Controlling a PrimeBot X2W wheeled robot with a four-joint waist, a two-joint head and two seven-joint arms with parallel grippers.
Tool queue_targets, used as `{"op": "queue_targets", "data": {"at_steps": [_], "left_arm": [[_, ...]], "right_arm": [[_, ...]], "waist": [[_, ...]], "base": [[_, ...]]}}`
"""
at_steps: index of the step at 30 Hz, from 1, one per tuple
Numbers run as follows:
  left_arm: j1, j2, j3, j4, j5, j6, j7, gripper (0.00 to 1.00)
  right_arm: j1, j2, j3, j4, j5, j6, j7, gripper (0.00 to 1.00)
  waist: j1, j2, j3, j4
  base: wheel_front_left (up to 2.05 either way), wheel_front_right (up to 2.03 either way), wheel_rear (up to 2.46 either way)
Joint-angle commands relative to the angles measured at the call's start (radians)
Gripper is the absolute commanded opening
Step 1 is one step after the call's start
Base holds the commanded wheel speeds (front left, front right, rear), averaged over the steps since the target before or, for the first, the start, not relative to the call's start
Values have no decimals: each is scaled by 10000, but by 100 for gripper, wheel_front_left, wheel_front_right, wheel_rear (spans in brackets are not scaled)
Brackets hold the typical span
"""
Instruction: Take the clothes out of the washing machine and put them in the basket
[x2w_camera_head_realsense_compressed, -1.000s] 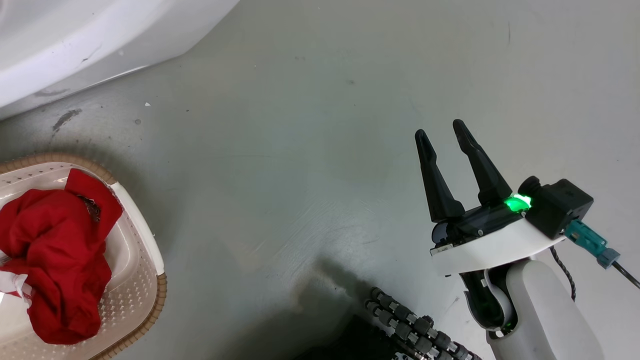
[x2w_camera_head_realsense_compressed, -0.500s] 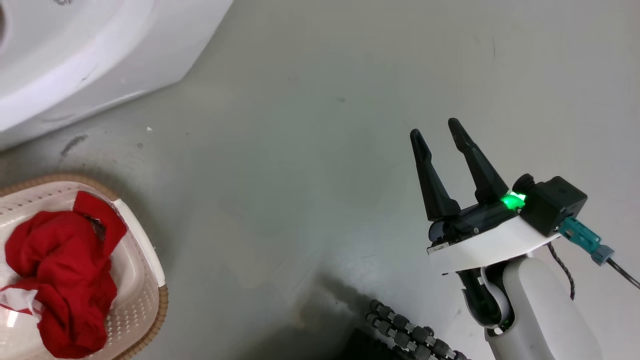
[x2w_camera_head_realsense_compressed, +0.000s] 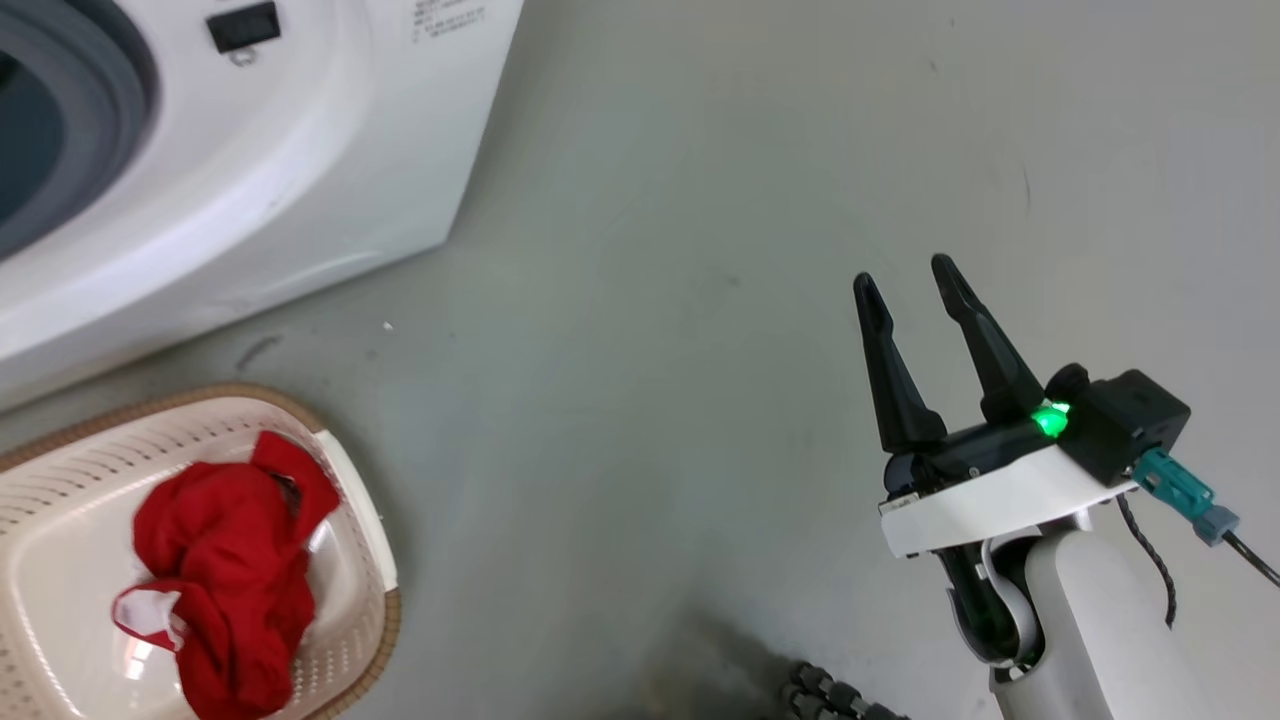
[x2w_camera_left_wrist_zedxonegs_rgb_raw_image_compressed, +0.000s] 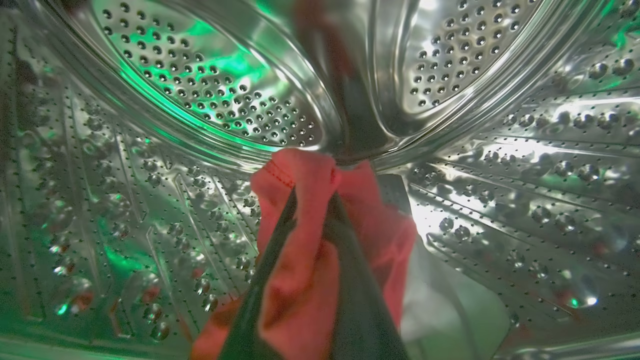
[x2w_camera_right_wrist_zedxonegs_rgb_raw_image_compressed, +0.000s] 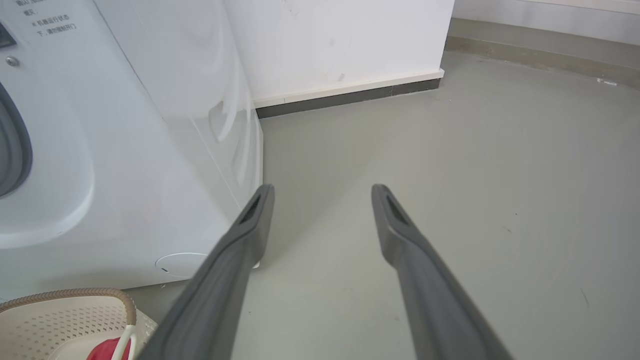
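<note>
Presently, retrieval under way. Left hand (x2w_camera_left_wrist_zedxonegs_rgb_raw_image_compressed: 310, 200) grips red clothing (x2w_camera_left_wrist_zedxonegs_rgb_raw_image_compressed: 295, 300) inside the drum (x2w_camera_left_wrist_zedxonegs_rgb_raw_image_compressed: 200, 90); right hand (x2w_camera_head_realsense_compressed: 902, 271) spread, empty. Next, draw it out to the basket (x2w_camera_head_realsense_compressed: 200, 398).

Drum (x2w_camera_left_wrist_zedxonegs_rgb_raw_image_compressed: 210, 100): shiny perforated steel, mirror-like w/ green glints. Clothes (x2w_camera_left_wrist_zedxonegs_rgb_raw_image_compressed: 300, 280): soft red cloth, matt, creased. Basket (x2w_camera_head_realsense_compressed: 60, 470): cream perforated plastic, slight gloss, brown woven-look rim. Washing machine (x2w_camera_head_realsense_compressed: 300, 150): glossy white shell. Floor (x2w_camera_head_realsense_compressed: 650, 300): smooth grey, dull sheen.
</note>
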Motion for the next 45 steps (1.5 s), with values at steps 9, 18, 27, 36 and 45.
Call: {"op": "queue_targets", "data": {"at_steps": [9,18,27,36,45], "left_arm": [[1549,-919,349,1472,-853,-413,-2190,0],[3144,-1823,318,1387,-1230,-744,-2924,0],[4399,-2476,62,-591,-1171,-605,-3027,0],[6328,-3076,-134,-4604,-1259,125,-2168,0],[8648,-3413,-335,-9074,-946,1159,-1135,0]], "right_arm": [[781,-4,-393,249,-458,-7,-18,100],[1602,-5,-713,404,-1061,-7,48,100],[2262,-5,-973,-174,-1410,-7,533,100],[2745,-5,-1148,-766,-1587,-7,975,100],[2834,-2,-1244,-1277,-1806,-7,1366,100]], "waist": [[0,-1,-1899,733],[0,-1,-3525,1480],[0,-1,-4393,2115],[0,-1,-4752,2656],[0,-1,-4573,3334]], "base": [[0,0,0],[0,0,0],[0,0,0],[0,0,0],[0,0,0]]}}
